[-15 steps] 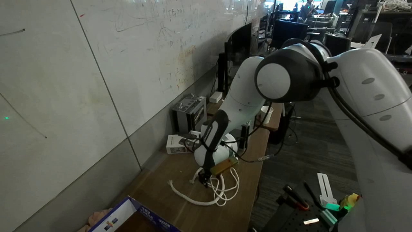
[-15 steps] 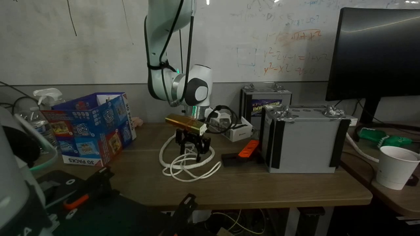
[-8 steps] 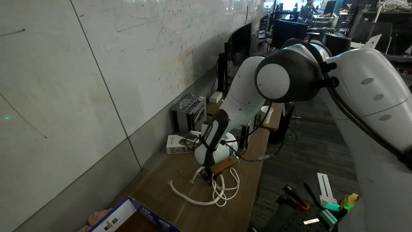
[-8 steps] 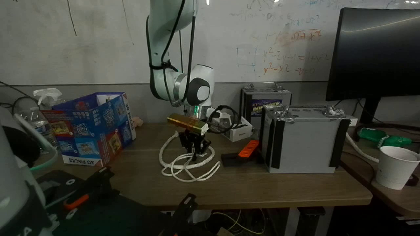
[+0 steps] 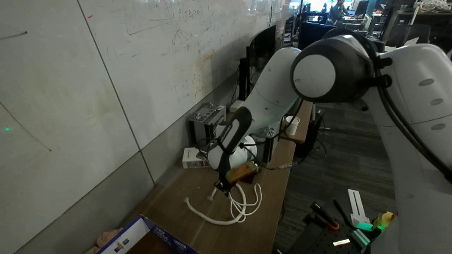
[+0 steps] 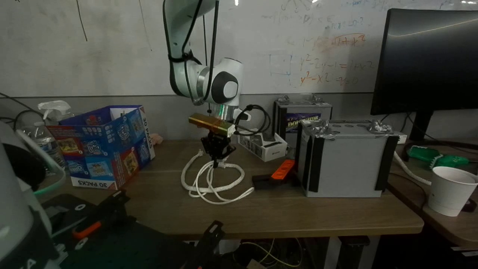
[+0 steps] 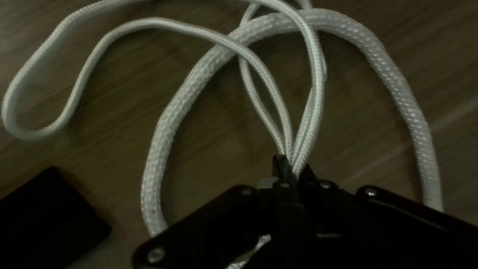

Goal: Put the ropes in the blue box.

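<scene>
My gripper (image 7: 293, 170) is shut on several strands of a thin white rope (image 7: 315, 74), bunched between its fingertips in the wrist view. Other loops of this rope rest on the table. In an exterior view the gripper (image 6: 216, 162) sits slightly above the tabletop, and the pinched strands rise to it. A thicker white rope (image 7: 417, 127) curves on the table around and below the gripper, partly hidden by it; its loop (image 6: 184, 175) shows in an exterior view. The blue box (image 6: 130, 129) stands open-topped, apart from the ropes; its rim (image 5: 166, 238) also shows.
Beside the ropes lie a small orange-red object (image 6: 283, 169) and a dark block (image 7: 48, 220). A grey case (image 6: 347, 160) stands close by, with a white carton (image 6: 267, 149) behind. A whiteboard wall (image 5: 106, 70) borders the table; a paper cup (image 6: 450, 194) stands farther off.
The jaws went from open to shut on the thin strands. Then the gripper rose a little, drawing those loops upward, while the thick rope and the box stayed about where they were.
</scene>
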Motion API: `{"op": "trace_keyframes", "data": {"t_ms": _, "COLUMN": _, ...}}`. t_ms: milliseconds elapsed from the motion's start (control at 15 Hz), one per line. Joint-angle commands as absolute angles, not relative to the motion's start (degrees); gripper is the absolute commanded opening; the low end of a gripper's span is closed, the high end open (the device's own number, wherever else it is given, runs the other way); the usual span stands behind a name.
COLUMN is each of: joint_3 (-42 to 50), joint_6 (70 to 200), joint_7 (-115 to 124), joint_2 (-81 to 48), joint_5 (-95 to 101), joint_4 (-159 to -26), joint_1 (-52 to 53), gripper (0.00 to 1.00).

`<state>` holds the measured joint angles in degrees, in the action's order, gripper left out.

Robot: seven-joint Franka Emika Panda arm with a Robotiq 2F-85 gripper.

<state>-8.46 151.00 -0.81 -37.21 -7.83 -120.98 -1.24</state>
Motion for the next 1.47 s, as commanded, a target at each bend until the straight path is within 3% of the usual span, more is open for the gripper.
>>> {"op": "trace_keyframes", "data": {"t_ms": 0, "joint_3": -14.34, "joint_6": 143.33, "joint_7": -7.14, "joint_2": -26.39, "joint_5": -13.09, "joint_4": -123.72, "joint_1": -5.45, "gripper": 0.03}}
{"op": "trace_keyframes", "data": {"t_ms": 400, "joint_3": -16.08, "joint_6": 125.41, "joint_7": -11.06, "joint_2": -12.11, "joint_5": -21.72, "joint_4": -120.36, "joint_1": -2.73, "gripper": 0.03}}
{"op": "trace_keyframes", "data": {"t_ms": 933, "joint_3": -15.48, "joint_6": 116.71, "joint_7": 1.44, "joint_2": 4.44, "joint_5": -19.76, "joint_4": -115.18, "joint_1": 7.87, "gripper": 0.03}}
{"op": "trace_keyframes", "data": {"t_ms": 1400, "joint_3": -18.4, "joint_6": 111.74, "joint_7": 8.46, "joint_2": 3.97, "joint_5": -17.55, "joint_4": -106.22, "joint_1": 15.09, "gripper": 0.03}}
